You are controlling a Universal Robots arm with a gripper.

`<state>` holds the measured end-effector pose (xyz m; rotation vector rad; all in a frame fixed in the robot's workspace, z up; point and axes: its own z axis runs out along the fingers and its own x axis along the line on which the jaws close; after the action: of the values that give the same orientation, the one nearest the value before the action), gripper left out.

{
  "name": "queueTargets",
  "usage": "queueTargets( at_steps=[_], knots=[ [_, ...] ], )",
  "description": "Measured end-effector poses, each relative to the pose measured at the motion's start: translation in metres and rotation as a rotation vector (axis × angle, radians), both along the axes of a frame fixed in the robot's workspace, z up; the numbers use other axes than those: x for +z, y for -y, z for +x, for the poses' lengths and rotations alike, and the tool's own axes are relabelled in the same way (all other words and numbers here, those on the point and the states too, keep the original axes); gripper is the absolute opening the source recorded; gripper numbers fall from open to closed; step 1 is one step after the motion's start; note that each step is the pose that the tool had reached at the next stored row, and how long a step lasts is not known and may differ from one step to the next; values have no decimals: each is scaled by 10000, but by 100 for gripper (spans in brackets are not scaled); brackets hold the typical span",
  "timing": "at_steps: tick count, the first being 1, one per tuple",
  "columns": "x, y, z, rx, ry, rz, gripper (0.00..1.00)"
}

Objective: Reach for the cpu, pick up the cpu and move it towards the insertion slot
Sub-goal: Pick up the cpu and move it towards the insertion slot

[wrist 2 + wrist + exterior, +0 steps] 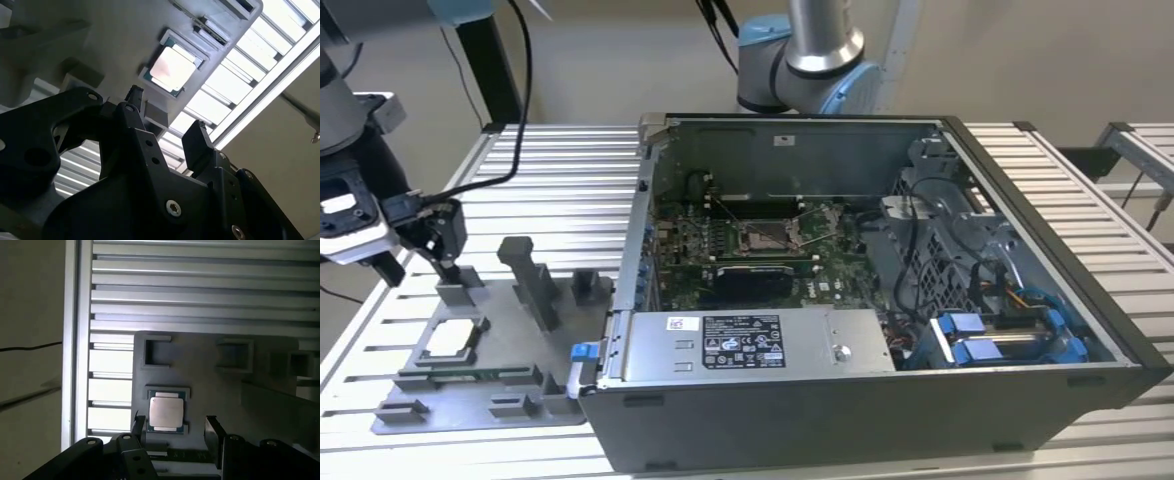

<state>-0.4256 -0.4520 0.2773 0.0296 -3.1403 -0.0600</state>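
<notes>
The cpu (450, 340), a small square chip with a silvery top, lies flat in a recess of the grey fixture plate (480, 405) at the exterior view's left. Both wrist views look down on it, cpu (172, 68) and cpu (166, 411). My gripper (416, 262) hangs above and a little behind it, open, with nothing between its black fingers (211, 426). In the wrist views the gripper (166, 112) (175, 422) stands apart from the chip. The insertion slot (765, 237), a shiny metal frame with a dark centre, sits on the green motherboard inside the open computer case.
Upright grey fixture blocks (534, 280) rise from the plate between the cpu and the case wall (630, 250). A power supply (747, 345) and blue-tabbed parts (987, 335) fill the case's front. Another arm's base (807, 55) stands behind. All rests on a slatted metal table (560, 170).
</notes>
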Motion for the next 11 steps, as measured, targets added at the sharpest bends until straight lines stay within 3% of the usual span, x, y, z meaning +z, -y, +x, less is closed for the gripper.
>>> queueTargets(
  at_steps=[11],
  knots=[
    [-96,0,0,0,0,0,100]
  ],
)
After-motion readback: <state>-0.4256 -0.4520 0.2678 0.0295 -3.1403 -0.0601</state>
